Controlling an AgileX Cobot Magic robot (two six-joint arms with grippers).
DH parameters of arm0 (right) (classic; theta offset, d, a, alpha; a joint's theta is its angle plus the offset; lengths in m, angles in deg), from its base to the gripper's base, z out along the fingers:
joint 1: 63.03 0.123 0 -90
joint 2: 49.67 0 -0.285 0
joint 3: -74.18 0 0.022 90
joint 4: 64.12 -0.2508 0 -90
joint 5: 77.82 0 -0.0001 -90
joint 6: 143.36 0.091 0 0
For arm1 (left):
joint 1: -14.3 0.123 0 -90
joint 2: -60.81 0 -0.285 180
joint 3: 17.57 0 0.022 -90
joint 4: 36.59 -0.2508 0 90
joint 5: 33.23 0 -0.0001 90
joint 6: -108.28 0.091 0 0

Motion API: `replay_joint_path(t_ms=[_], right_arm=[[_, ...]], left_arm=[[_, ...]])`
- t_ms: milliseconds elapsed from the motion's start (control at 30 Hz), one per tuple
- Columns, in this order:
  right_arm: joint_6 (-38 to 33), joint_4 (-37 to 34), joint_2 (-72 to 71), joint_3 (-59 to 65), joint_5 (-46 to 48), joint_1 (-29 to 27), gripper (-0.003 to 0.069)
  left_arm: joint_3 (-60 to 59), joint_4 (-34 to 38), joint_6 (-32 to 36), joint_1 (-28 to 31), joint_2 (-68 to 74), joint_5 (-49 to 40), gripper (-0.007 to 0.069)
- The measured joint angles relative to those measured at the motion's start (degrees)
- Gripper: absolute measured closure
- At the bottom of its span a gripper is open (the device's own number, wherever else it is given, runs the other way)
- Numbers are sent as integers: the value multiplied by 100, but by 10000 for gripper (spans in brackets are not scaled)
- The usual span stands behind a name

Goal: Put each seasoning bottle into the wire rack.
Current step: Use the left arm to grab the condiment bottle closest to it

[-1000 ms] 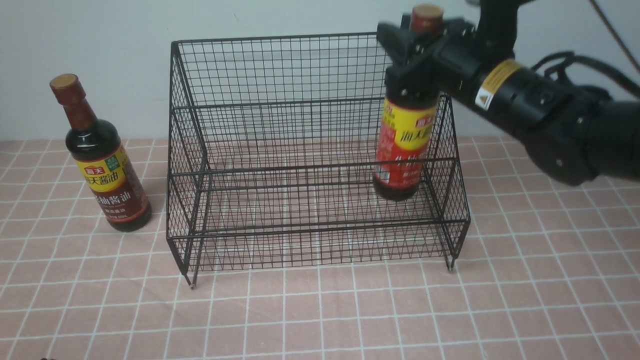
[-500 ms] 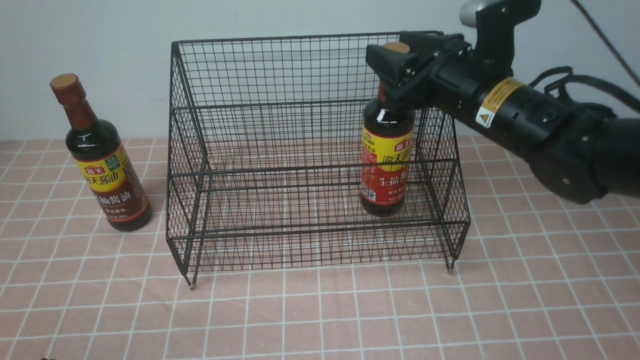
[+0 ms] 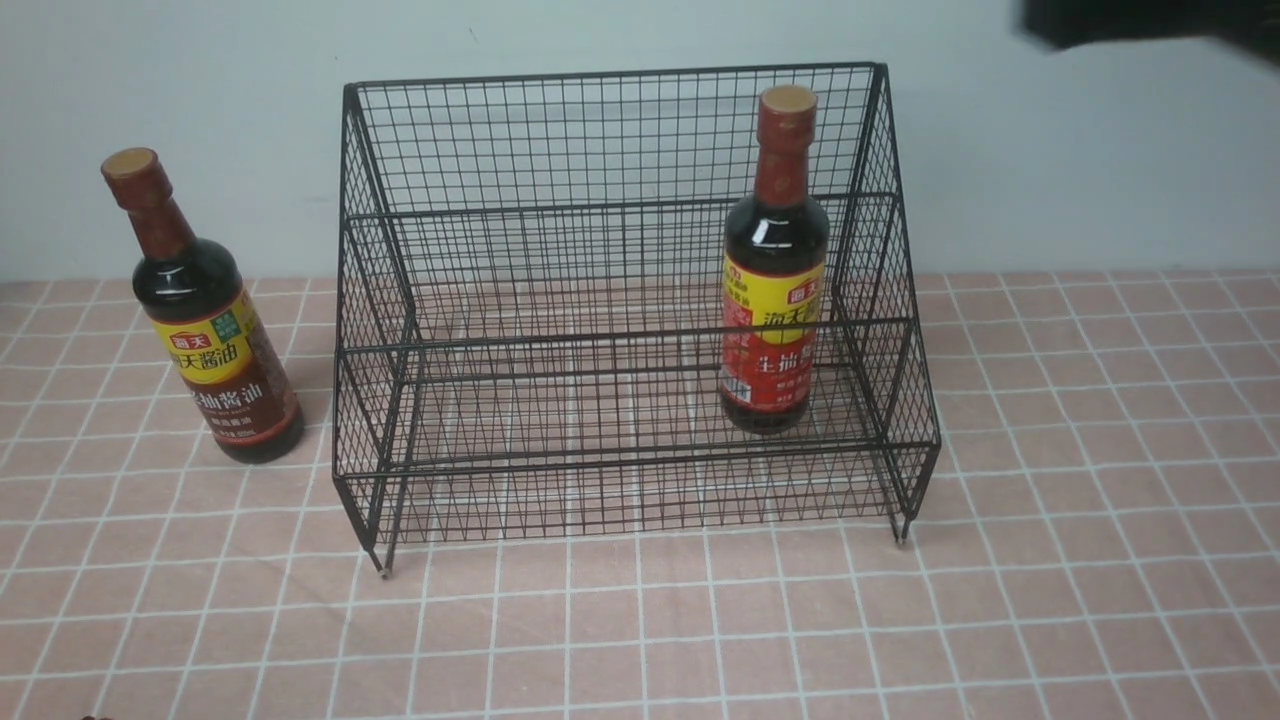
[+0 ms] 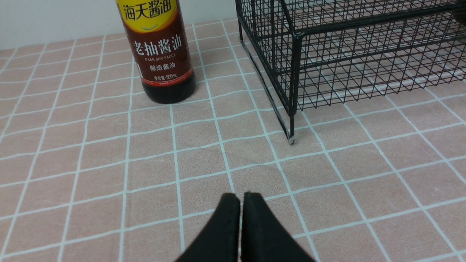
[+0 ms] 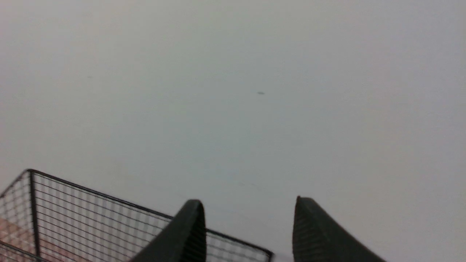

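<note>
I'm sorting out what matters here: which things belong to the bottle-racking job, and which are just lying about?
Job: wire rack; red-label bottle, standing inside it; brown-label bottle, outside it.
Lying about: just the checked tablecloth underneath.

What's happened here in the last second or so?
The right gripper lowered the red-label bottle into the wire rack near its right end, let go, and pulled up and away; its jaws now stand apart, empty. The brown-label bottle on the table left of the rack, the rack itself and the shut left gripper stayed put.
</note>
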Motion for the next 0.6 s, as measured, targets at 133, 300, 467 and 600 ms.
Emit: replay_joint_path(t_ms=[133,300,467,600], right_arm=[[126,-110,-1308,0,2160,0,591],[168,-599,-2491,89,3599,0,667],[168,-1068,-3454,729,3650,0,671],[200,-1482,-3979,1505,3319,0,672]], left_arm=[[0,0,0,0,0,0,631],[0,0,0,0,0,0,631],[0,0,0,0,0,0,631],[0,0,0,0,0,0,631]])
